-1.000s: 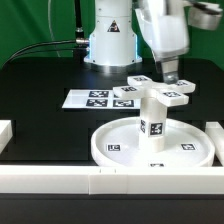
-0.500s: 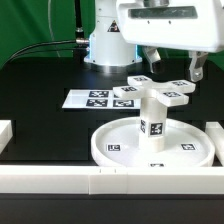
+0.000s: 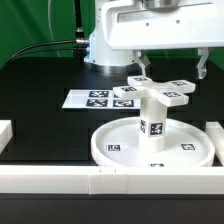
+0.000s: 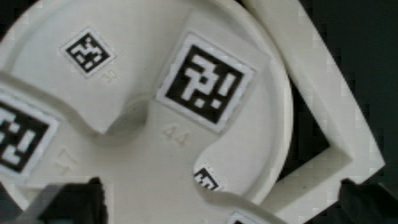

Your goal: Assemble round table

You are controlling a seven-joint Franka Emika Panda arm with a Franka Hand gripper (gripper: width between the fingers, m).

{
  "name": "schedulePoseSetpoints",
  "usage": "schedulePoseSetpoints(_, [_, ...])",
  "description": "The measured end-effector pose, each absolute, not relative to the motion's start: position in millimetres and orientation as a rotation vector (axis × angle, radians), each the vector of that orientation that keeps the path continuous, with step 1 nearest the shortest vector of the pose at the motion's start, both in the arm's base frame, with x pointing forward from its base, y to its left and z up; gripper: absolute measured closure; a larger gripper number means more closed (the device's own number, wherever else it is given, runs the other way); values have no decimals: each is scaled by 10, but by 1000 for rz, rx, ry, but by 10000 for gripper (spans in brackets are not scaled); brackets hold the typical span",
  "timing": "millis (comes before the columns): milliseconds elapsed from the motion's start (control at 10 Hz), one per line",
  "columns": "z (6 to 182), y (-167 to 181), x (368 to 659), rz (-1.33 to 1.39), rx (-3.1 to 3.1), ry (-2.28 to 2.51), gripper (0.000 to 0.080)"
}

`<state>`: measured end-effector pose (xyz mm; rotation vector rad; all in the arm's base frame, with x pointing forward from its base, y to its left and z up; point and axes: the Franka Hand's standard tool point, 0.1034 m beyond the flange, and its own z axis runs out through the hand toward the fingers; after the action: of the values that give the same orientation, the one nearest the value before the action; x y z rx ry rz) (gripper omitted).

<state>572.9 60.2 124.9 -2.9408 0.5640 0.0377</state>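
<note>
white cross-shaped foot [image 3: 160, 92] on leg [image 3: 152, 117] | gripper [image 3: 174, 66] spread wide, holding nothing

The round disc [image 3: 152, 146] is white, and the square tags on its floor are black-and-white. The cylinder leg [image 3: 152, 113] is white too, with two such black-and-white tags on its side. The cross-shaped foot [image 3: 157, 90] is white, each arm patterned with a black-and-white tag; the wrist view shows those blocky black marks on white [image 4: 210, 80]. The worktop [image 3: 45, 125] is black. The marker board [image 3: 98, 99] is white with black printed tags. The border rails [image 3: 60, 181] are plain white. The backdrop [image 3: 30, 25] is green.
</note>
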Motion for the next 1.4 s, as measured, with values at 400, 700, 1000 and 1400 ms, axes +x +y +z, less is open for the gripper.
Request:
schedulePoseSetpoints(400, [1264,568,5744,36,-3027,-5,151])
schedulePoseSetpoints(700, [1259,536,5756,1,-3010,-416,151])
schedulePoseSetpoints(1000, [1258,472,5793,-53,-2933,-991,151])
schedulePoseSetpoints(1400, [1244,372,5791,-61,-2803,-1368,151])
